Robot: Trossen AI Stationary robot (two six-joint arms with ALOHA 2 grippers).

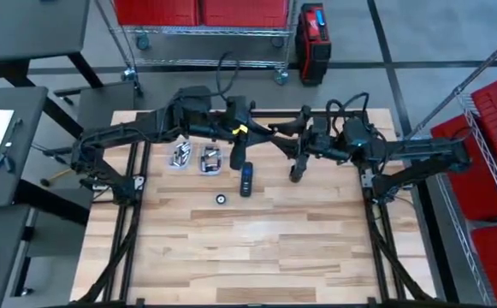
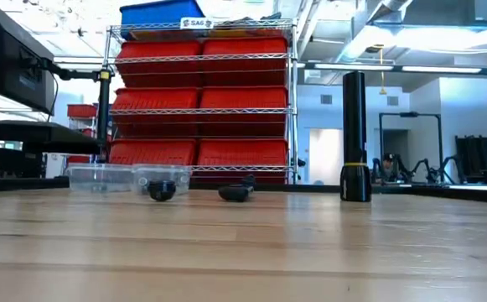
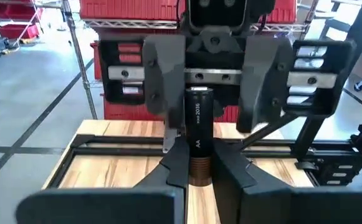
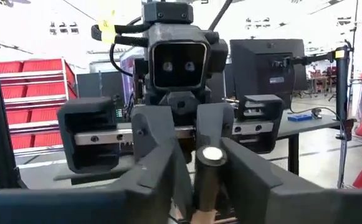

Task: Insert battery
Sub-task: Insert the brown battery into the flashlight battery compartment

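An AA battery (image 3: 198, 121), black with a copper band at its lower end, stands upright in the air above the table's far middle. My left gripper (image 3: 199, 160) and my right gripper (image 4: 207, 173) face each other, and both are shut on it. In the high view they meet between the two wrists, left gripper (image 1: 261, 138) and right gripper (image 1: 279, 142). A black flashlight (image 1: 246, 180) stands upright on its end on the table (image 1: 257, 248), just nearer than the grippers; the low view shows the flashlight (image 2: 354, 138) but neither gripper. My left gripper pinches the battery's lower part (image 3: 199, 163), at the copper band, between its two fingers. They reach in level from the table's left, lying across the battery. The battery stands upright, clear of the table. My right gripper pinches the same battery between its two fingers just below its bright top end (image 4: 210, 155). They come in level from the table's right, across the battery, opposite my left fingers. How far down they cover the battery is hidden by the fingers themselves.
Two clear trays (image 1: 193, 157) stand left of the flashlight; the trays (image 2: 126, 178) also show in the low view. A small round cap (image 1: 221, 198) lies nearer on the wood. The table's near half is bare wood. Red bin racks stand beyond the far and right edges.
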